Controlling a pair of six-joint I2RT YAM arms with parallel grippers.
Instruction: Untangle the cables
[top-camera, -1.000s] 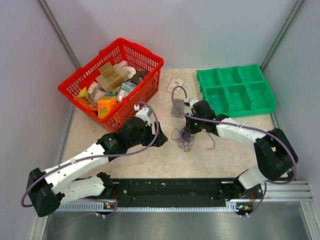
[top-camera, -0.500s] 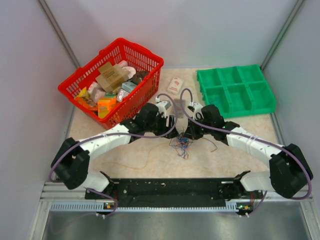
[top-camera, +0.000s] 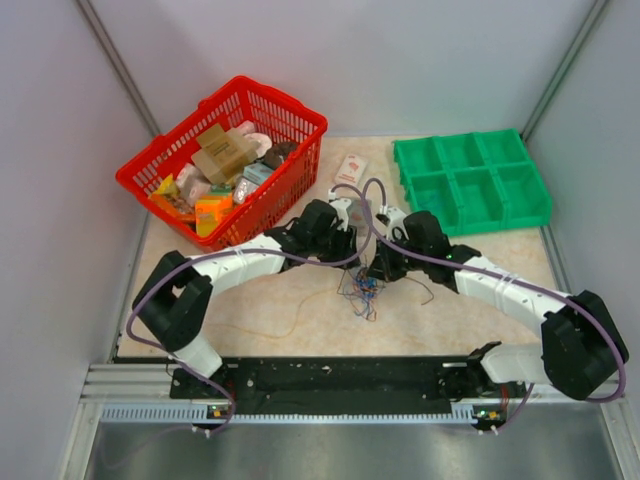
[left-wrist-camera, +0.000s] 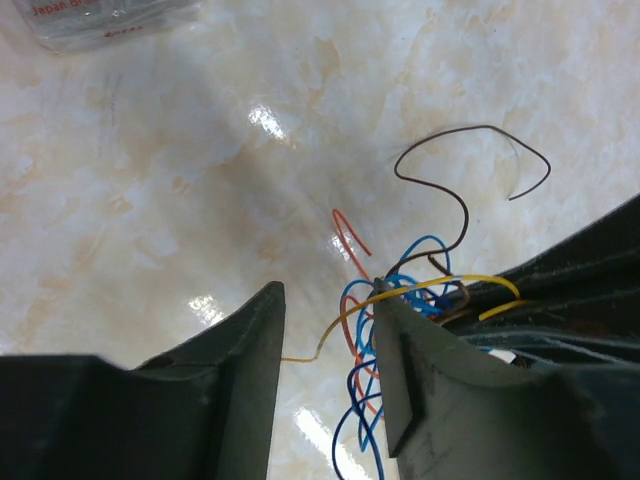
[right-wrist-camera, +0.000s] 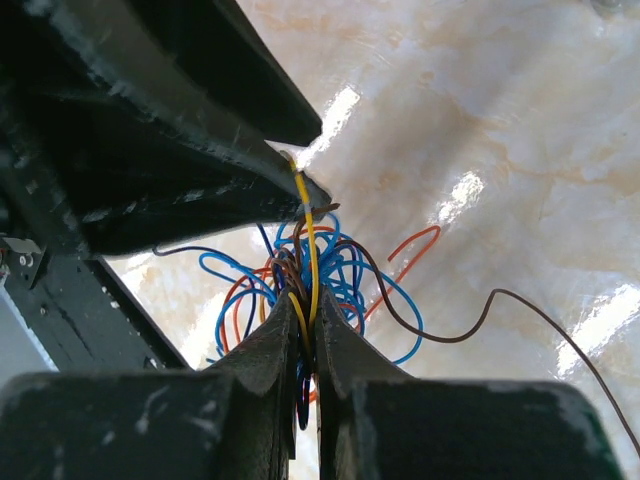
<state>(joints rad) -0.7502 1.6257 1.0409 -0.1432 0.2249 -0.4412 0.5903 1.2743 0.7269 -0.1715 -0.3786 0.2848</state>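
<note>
Cables (right-wrist-camera: 338, 268) partly behind right gripper (right-wrist-camera: 310, 335)

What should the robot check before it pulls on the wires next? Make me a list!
1. Right claw shut on the cables: ok.
2. Left claw open: ok.
3. Yellow wire crossing the left claw's gap: ok.
4. Only the yellow wire in that gap: cannot tell.
5. Cables untangled: not ok, still one knotted bunch.
</note>
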